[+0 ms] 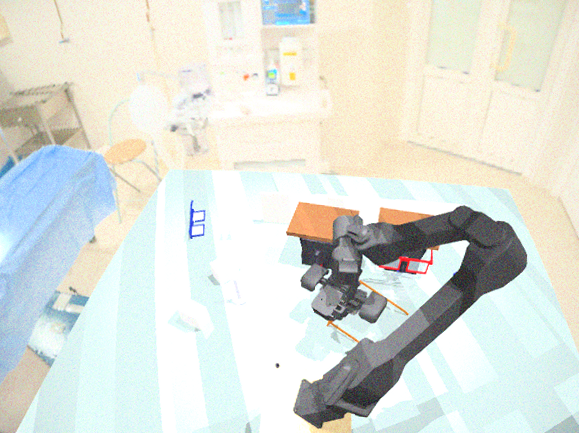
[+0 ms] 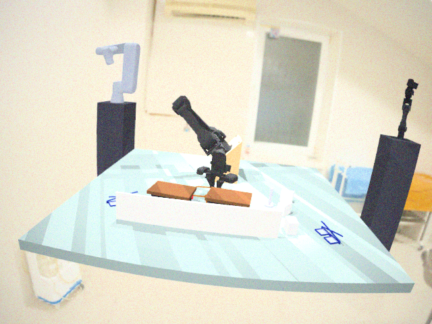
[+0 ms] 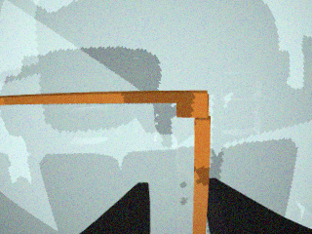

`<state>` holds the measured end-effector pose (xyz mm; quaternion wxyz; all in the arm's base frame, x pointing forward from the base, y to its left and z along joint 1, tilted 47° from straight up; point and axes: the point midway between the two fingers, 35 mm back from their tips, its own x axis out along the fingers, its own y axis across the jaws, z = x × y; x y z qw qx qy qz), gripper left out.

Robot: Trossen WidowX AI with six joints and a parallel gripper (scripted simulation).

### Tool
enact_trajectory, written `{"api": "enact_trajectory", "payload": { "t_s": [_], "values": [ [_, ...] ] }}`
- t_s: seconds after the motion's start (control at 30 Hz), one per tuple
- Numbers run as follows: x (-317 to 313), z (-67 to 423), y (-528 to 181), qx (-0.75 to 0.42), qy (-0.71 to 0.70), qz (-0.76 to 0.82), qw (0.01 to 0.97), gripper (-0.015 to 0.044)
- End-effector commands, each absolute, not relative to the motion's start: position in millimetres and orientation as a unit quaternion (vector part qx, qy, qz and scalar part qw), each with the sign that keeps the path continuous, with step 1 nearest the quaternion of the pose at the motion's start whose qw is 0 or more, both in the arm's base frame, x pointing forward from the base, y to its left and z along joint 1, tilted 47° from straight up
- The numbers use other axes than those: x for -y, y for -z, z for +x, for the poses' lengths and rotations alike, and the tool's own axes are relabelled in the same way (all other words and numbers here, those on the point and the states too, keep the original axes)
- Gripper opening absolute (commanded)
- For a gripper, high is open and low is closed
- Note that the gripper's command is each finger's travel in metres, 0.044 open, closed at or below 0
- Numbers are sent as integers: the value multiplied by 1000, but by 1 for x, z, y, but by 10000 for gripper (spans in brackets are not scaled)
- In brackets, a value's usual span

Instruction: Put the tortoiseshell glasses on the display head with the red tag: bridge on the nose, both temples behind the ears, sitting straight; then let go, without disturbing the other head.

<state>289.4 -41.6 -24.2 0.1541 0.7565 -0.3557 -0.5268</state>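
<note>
The arm [image 1: 427, 318] reaches from its base at the near edge of the worktop [image 1: 126, 377] and bends back, so the pincer [image 1: 342, 303] points down just in front of two brown-topped display heads.

1. Pincer state: part open, and clamped on nothing. In the wrist view, the two dark fingers stand apart with one orange arm of the glasses running between them. A strip of worktop shows on each side of that arm.
2. Tortoiseshell glasses [image 3: 195, 107]: the wrist view shows an orange bar running in from the left edge to a corner. From there the arm turns down through the gap in the pincer. In the top view, both arms [image 1: 382, 297] stick out from under the pincer as thin orange lines, parallel and slanting toward the arm's base. The pincer hides the front of the glasses, so I cannot tell whether it rests on a nose.
3. Heads: the left head [image 1: 320, 221] stands directly behind the pincer. The right head [image 1: 401, 216] is partly covered by the forearm. A red pair of glasses [image 1: 411, 265] sits at its front.
4. Other items: a blue pair of glasses [image 1: 196, 220] lies well apart on the left of the worktop. From the exterior view, a long white barrier [image 2: 195, 216] stands in front of both heads.
</note>
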Motion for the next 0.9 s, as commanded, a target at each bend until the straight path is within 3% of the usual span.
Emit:
{"api": "enact_trajectory", "payload": {
  "t_s": [0.0,0.4,0.53,0.83,0.87],
  "values": [
    [43,288,21,356,526,756,158,107],
    [0,283,-5,356,526,756,157,107],
    [3,285,-2,352,525,758,160,200],
    [5,282,-8,356,526,757,156,200],
    [5,282,-8,356,526,757,156,174]
  ]
}}
